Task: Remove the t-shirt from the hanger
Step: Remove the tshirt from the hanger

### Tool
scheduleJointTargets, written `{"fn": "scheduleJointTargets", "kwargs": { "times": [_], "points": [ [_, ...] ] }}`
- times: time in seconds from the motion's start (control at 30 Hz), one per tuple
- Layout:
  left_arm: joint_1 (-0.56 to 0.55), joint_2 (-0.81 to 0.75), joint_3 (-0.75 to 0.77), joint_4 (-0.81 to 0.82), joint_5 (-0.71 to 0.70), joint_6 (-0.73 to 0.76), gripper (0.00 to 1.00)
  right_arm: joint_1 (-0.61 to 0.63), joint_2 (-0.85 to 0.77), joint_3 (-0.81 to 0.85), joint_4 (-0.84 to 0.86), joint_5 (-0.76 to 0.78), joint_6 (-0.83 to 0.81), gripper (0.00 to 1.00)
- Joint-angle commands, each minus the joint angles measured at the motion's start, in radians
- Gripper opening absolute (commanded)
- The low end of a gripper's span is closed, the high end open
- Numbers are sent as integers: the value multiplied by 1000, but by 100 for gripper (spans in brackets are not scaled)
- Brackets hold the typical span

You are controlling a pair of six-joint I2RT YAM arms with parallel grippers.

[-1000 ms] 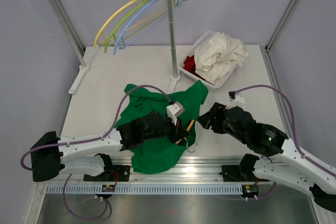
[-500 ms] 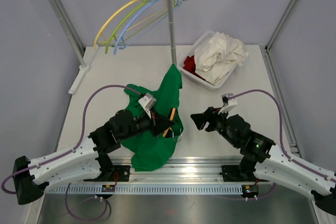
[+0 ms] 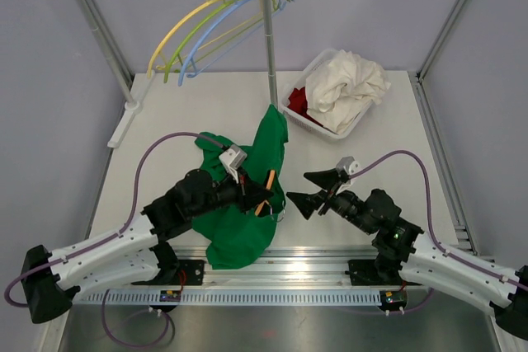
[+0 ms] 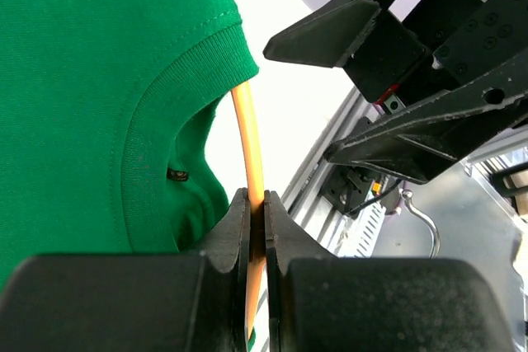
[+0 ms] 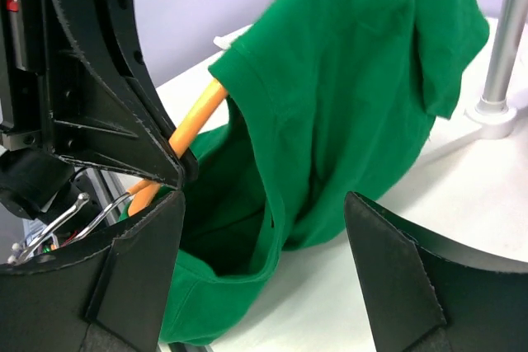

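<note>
From above, the green t-shirt (image 3: 264, 146) lies in soft folds toward the table's 6 o'clock, hiding most of the orange hanger (image 3: 269, 180).

Left wrist: the left gripper (image 4: 256, 208) is pinched tight on the smooth hanger rod, with the ribbed collar at 9 o'clock.

Right wrist: the right gripper (image 5: 272, 286) gapes wide and holds nothing. A wire hook (image 5: 62, 218), probably the hanger's, is cut off at 8 o'clock.
</note>
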Motion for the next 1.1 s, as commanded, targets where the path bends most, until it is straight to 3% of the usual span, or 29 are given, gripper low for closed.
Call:
{"fn": "scheduleJointTargets", "kwargs": {
  "times": [0.0,0.53,0.77,0.87,0.93,1.07],
  "points": [
    [8,9,3,117,79,-20,0,4,1,-14,142,-60,-80,85],
    [12,60,-9,206,212,-63,0,4,203,47,233,15,-127,82],
    [12,96,-9,230,215,-75,0,4,254,75,303,58,-136,57],
    [12,116,-9,237,218,-75,0,4,262,96,297,104,-138,18],
    [12,118,-8,224,203,-69,0,6,253,101,294,150,-130,2],
    [12,120,4,198,183,-52,0,4,210,133,245,258,-126,0]
  ]
}}
